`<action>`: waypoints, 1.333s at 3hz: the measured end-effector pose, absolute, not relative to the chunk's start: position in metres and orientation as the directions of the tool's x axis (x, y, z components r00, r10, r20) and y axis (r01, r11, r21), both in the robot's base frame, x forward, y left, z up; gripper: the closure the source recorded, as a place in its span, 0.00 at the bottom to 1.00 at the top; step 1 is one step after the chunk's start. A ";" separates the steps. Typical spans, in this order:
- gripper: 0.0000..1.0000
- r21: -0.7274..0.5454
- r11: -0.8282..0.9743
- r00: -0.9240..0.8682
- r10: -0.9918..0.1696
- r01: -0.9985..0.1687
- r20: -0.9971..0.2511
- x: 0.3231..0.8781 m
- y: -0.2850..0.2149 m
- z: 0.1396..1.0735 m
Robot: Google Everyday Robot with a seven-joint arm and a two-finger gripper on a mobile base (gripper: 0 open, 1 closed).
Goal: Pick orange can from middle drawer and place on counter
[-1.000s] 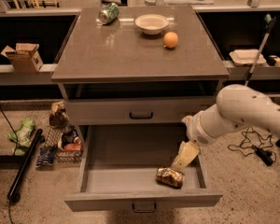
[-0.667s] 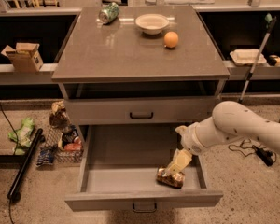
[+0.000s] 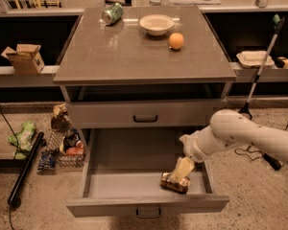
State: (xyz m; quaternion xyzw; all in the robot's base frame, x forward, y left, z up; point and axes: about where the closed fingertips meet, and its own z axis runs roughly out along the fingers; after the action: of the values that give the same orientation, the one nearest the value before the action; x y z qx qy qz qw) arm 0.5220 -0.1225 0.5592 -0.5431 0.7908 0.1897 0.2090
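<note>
The orange can (image 3: 171,185) lies on its side at the front right of the open middle drawer (image 3: 120,181). My gripper (image 3: 181,171) reaches down into the drawer from the right, on a white arm (image 3: 235,133). Its tip is right over the can and touches or nearly touches the can's top. The counter (image 3: 129,56) is the grey-brown top of the cabinet above.
On the counter are a green-and-silver can (image 3: 112,13), a white bowl (image 3: 156,24) and an orange fruit (image 3: 176,40). The upper drawer front (image 3: 145,114) is closed. Snack bags and a wire basket (image 3: 62,145) lie on the floor left, beside a black pole (image 3: 24,169). A grabber stick (image 3: 261,66) leans at the right.
My arm has swung left and lower into the drawer, bringing the gripper from above and right of the can to right on top of it. The can has not moved.
</note>
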 end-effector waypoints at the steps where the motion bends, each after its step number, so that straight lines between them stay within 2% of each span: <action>1: 0.00 0.079 0.383 -0.363 -0.761 -0.920 -0.537 0.535 -0.139 0.518; 4: 0.00 0.127 0.440 -0.440 -0.742 -0.889 -0.506 0.553 -0.180 0.420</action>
State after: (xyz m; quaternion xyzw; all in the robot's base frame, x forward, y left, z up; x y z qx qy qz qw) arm 0.5529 -0.1804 0.4196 -0.4932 0.8266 0.1914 0.1921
